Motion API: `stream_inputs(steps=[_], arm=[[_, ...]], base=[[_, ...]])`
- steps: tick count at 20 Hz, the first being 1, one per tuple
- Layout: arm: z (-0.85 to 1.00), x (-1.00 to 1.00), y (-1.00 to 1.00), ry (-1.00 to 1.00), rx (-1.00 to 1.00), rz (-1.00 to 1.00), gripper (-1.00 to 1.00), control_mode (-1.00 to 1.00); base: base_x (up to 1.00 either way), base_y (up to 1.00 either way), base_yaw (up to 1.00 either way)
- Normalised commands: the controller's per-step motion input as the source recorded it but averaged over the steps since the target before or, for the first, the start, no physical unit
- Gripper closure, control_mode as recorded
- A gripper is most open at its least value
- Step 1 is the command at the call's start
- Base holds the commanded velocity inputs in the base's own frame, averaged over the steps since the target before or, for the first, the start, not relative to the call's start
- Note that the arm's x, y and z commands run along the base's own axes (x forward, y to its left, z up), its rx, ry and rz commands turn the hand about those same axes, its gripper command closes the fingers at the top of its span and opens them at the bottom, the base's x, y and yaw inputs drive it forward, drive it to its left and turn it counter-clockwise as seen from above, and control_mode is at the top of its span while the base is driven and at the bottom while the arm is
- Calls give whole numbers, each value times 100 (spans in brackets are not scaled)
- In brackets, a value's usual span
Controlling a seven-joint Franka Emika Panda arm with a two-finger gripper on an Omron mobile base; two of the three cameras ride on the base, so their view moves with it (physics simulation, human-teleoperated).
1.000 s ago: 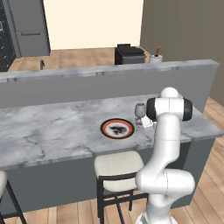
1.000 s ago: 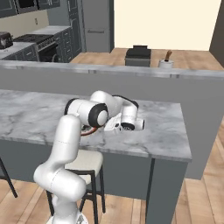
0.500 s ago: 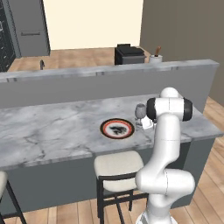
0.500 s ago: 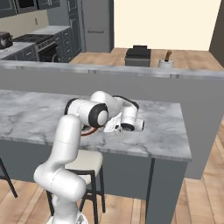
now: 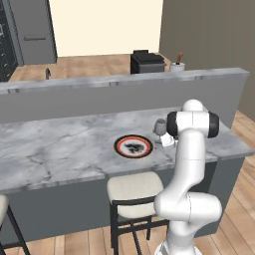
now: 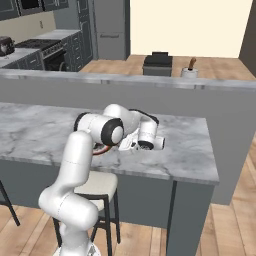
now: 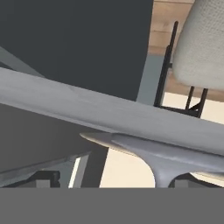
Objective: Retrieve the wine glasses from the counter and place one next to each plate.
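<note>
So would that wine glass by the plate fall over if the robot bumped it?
Probably, yes. The wine glass stands tall on a thin stem and small foot beside the plate, so a sideways nudge could tip it. It looks like thin clear glass, likely fragile and slippery on the smooth marble bar top.

White-seated stool (image 5: pixel 133 188) stands under marble bar (image 5: pixel 55 149).
</note>
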Motion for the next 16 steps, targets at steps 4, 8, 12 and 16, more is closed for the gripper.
stream_inputs(steps=[4,8,12,16], arm=[[0,0,-24,0,0,-2,-100,-100],[0,0,-38,0,0,-6,-100,-100],[0,0,-37,0,0,-10,-100,-100],[0,0,-37,0,0,-10,-100,-100]], base=[[0,0,0],[0,0,0],[0,0,0],[0,0,0]])
